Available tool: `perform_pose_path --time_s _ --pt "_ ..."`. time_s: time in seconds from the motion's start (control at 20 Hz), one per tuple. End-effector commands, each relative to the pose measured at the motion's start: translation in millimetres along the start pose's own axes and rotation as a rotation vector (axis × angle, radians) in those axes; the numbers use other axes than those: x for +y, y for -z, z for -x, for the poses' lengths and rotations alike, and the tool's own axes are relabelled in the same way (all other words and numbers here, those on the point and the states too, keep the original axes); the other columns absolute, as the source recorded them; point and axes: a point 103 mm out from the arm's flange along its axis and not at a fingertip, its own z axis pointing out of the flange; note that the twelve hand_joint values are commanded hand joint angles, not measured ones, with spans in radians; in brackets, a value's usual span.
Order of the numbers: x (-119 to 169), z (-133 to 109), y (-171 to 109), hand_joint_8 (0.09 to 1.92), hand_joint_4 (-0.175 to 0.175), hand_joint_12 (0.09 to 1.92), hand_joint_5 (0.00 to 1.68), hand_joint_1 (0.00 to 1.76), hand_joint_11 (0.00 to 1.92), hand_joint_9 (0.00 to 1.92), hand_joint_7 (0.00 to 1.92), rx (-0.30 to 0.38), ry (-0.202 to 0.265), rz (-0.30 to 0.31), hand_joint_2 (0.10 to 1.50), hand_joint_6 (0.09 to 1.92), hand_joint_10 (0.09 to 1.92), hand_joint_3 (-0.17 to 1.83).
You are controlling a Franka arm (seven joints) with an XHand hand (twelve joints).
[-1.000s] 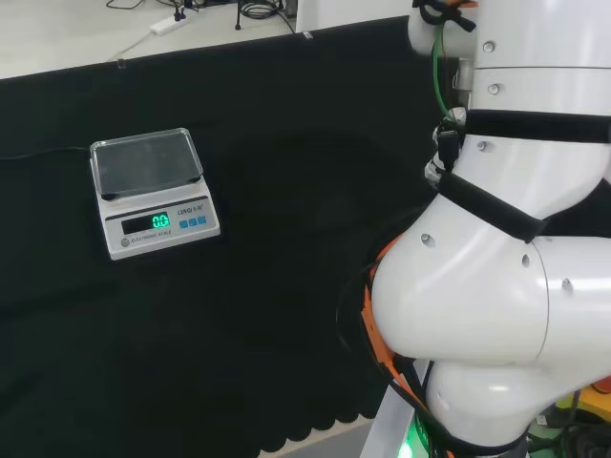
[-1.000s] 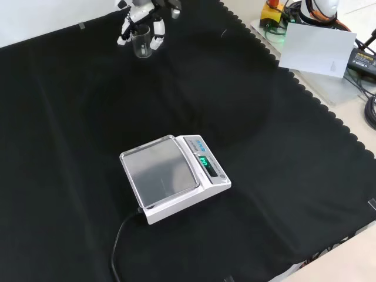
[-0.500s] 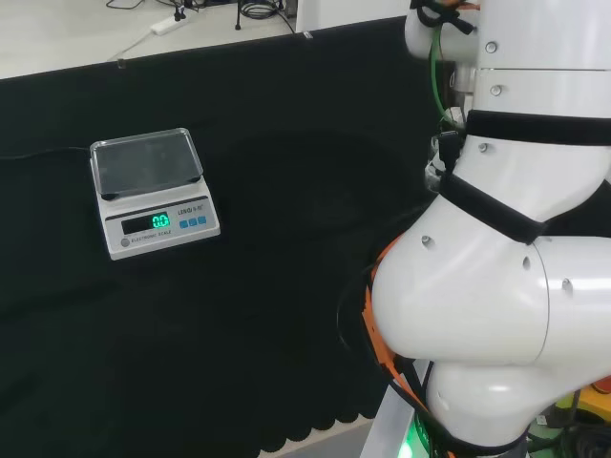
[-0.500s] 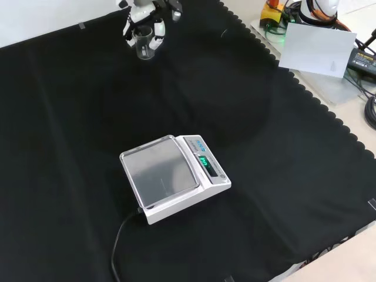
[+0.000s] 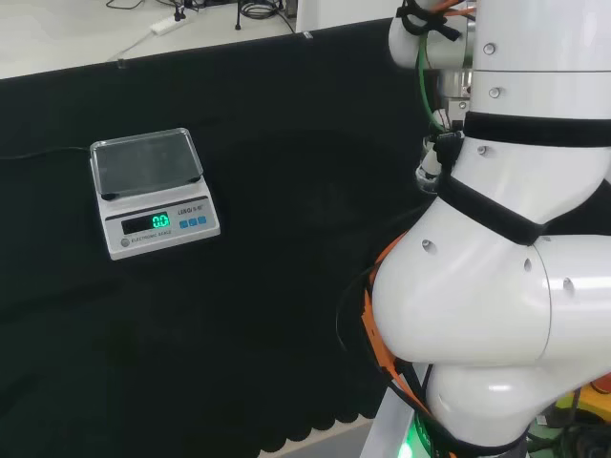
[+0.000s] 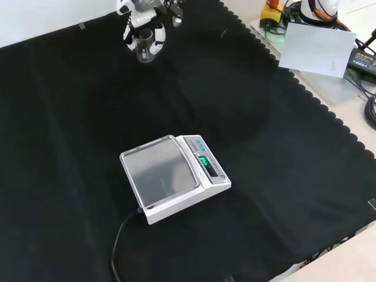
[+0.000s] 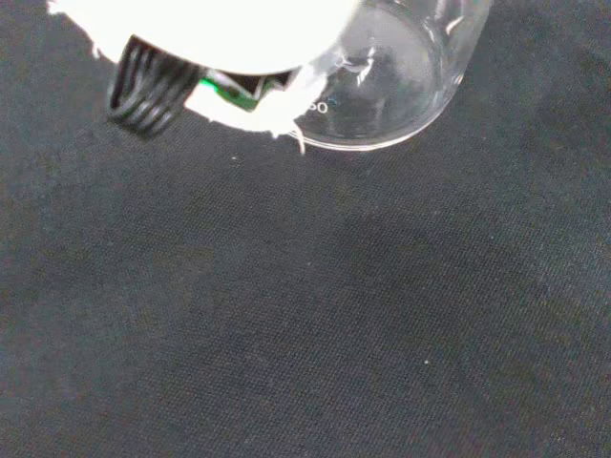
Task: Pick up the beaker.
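The beaker — clear glass, upright — stood at the far end of the table in the front view, near the top edge of that view and left of centre. The hand was over it from above, with white fingers curled down on either side of the glass, one at its left and one at its right, closed round the beaker. Whether the base had left the cloth could not be told from the front view. In the wrist view the beaker appeared close and large, its round base seen through the clear wall, with a blurred white part of the hand beside it and black cloth beyond. Well apart from the beaker, near the middle of the table in the front view, sat a white scale with a grey pan, its display lit green — a black cable ran from its near side. In the head view the scale stood at left and the arm's white links at right.
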Motion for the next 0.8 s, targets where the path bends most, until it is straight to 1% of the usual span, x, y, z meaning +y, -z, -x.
perform_pose_path --time_s 0.05,0.15,0.3,0.4,0.6,0.65,0.7,0.8 --pt "-4 23 9 0.78 0.006 1.26 0.70 1.17 0.74 1.02 0.87 0.021 0.008 0.010 0.57 1.08 0.59 0.76" --pt "-5 21 12 0.78 0.005 1.26 0.71 1.17 0.74 1.03 0.87 0.001 0.008 0.016 0.57 1.08 0.59 0.76" --pt "-7 2 20 0.79 0.004 1.25 0.71 1.17 0.75 1.03 0.87 -0.019 0.006 0.019 0.57 1.08 0.58 0.76" --pt "-10 -8 27 0.80 0.004 1.25 0.70 1.17 0.75 1.04 0.87 -0.020 0.010 0.028 0.56 1.08 0.58 0.76" --pt "-18 -18 45 0.80 0.003 1.24 0.70 1.17 0.75 1.04 0.87 -0.035 0.015 0.052 0.56 1.09 0.57 0.77" --pt "-20 -21 49 0.80 0.002 1.24 0.70 1.17 0.75 1.04 0.87 -0.050 -0.019 0.056 0.56 1.09 0.57 0.77" --pt "-22 -25 53 0.80 0.002 1.24 0.70 1.17 0.75 1.04 0.87 -0.057 -0.023 0.061 0.56 1.09 0.57 0.77" --pt "-25 -34 61 0.81 0.002 1.24 0.70 1.18 0.76 1.05 0.87 -0.061 -0.009 0.068 0.56 1.09 0.57 0.77"
